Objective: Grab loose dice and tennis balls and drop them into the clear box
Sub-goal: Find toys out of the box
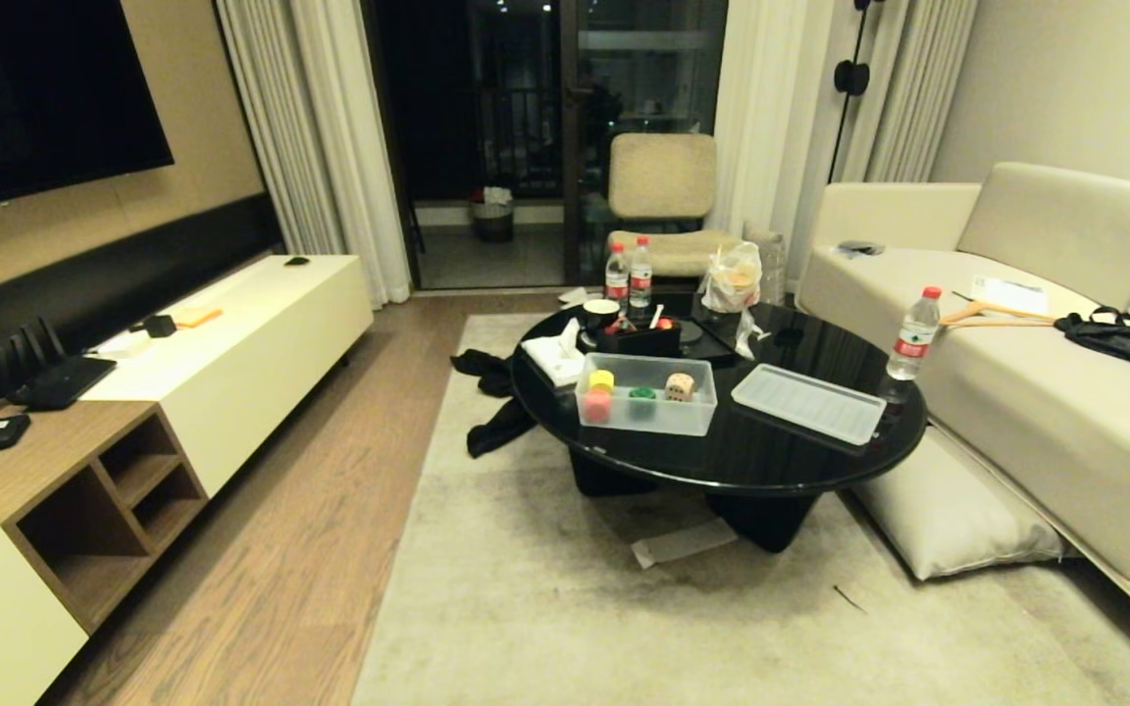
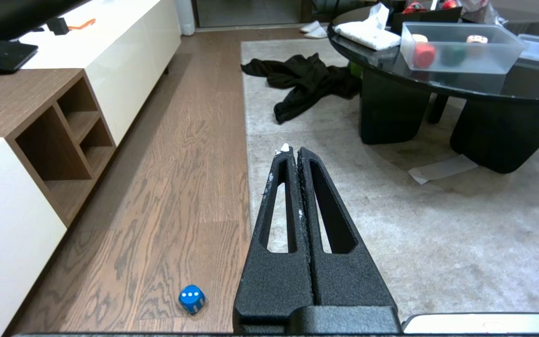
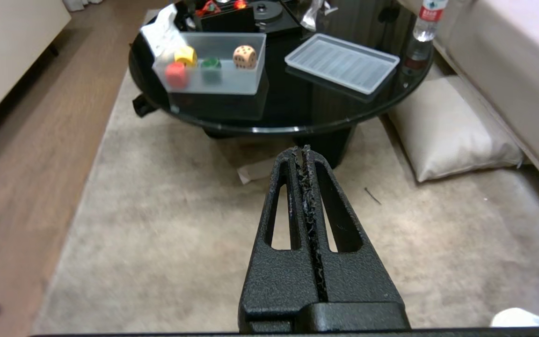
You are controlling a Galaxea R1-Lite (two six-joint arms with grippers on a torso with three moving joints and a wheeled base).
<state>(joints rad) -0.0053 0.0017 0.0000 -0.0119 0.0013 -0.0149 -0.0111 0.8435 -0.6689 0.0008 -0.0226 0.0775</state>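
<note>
Head view: round black worktop point(image 1: 820, 461) stood on a pale rug, the clear box point(image 1: 646, 415) near its front-left edge. Inside were the red-orange die point(image 1: 597, 405), yellow die point(image 1: 601, 379), green die point(image 1: 642, 395) and beige die point(image 1: 680, 386). The ribbed lid point(image 1: 808, 403) lay flat just to the right of the box, apart from it. Neither arm showed here.

Left wrist view: left claw point(image 2: 292, 150) was fully closed, fingers pressed together, holding nothing, hanging over the rug edge. The blue die point(image 2: 192, 299) sat loose on the wooden floor, well apart from the worktop, three pips up.

Right wrist view: right claw point(image 3: 300, 150) was closed tight and empty, above the rug before the worktop. The blue die showed as a blur at the floor edge. No tennis balls could be made out.
</note>
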